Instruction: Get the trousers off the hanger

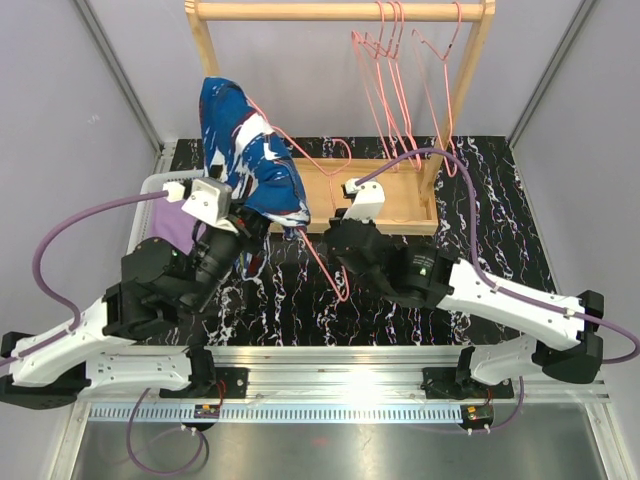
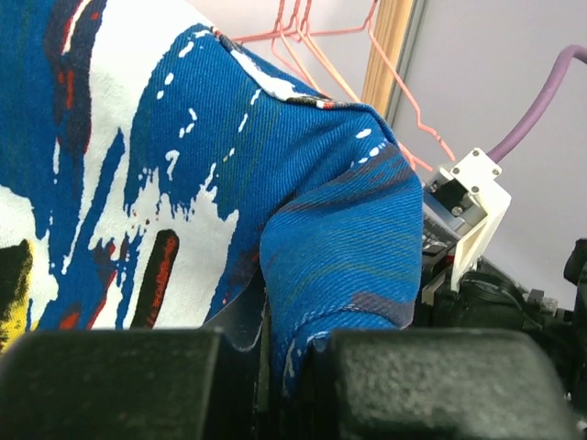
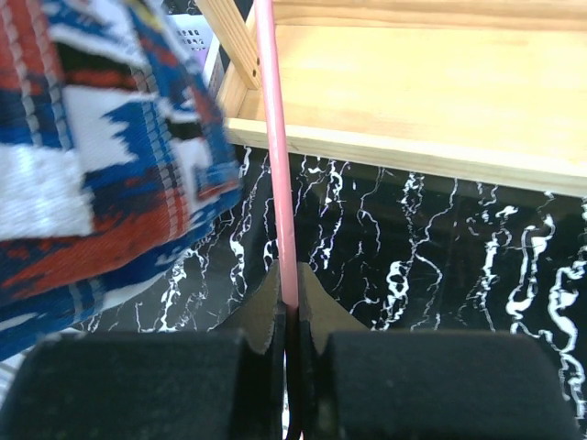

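The dark blue trousers (image 1: 250, 150) with white, red and yellow splashes hang lifted over the table's left middle, draped on a pink wire hanger (image 1: 322, 255). My left gripper (image 1: 262, 222) is shut on a fold of their hem; in the left wrist view the blue cloth (image 2: 183, 183) is pinched in the left gripper (image 2: 284, 357). My right gripper (image 1: 318, 240) is shut on the hanger's thin pink wire (image 3: 275, 165), which runs up from the right gripper (image 3: 292, 307) beside the trousers (image 3: 101, 147). A lilac-purple cloth (image 1: 178, 222) lies under my left arm, mostly hidden.
A wooden clothes rack stands at the back, with its rail (image 1: 340, 10) on top and its tray-like base (image 1: 400, 205) on the black marbled table (image 1: 500, 220). Several empty pink hangers (image 1: 400, 70) hang from the rail. A white tray edge (image 1: 158, 184) shows at left.
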Robot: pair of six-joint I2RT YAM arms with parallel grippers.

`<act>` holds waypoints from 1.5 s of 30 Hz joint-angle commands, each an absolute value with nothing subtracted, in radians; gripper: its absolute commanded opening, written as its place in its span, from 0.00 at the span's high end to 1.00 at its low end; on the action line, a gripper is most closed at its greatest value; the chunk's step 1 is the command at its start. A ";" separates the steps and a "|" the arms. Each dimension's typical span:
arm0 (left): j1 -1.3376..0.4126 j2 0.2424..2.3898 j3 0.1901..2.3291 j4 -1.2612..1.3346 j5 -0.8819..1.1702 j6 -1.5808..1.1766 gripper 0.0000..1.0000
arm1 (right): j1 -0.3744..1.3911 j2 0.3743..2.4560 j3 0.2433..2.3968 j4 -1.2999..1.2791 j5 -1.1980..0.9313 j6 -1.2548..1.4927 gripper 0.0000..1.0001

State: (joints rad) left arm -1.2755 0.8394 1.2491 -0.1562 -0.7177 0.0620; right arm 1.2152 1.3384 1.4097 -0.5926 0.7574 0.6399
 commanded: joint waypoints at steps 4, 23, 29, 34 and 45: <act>-1.276 0.704 1.290 0.220 -0.797 -0.058 1.00 | 1.181 1.365 1.514 -0.897 0.854 0.545 1.00; -1.276 0.827 1.446 -0.417 -1.019 -0.403 1.00 | 1.155 1.488 2.221 -1.098 0.689 0.311 1.00; -1.276 0.905 1.540 -0.710 -1.002 -0.459 1.00 | 1.157 1.557 2.434 -1.151 0.693 0.262 1.00; -1.276 0.980 1.548 -0.814 -0.960 -0.463 1.00 | 1.157 1.520 2.418 -1.028 0.530 0.241 1.00; -1.249 1.052 1.514 -0.694 -0.862 -0.367 1.00 | 1.233 1.511 2.238 -0.825 0.391 0.184 1.00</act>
State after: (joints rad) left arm -1.2606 1.0679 1.4971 -0.8253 -0.8967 -0.4171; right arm 1.1954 1.5127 2.2383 -1.0355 0.3653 0.2451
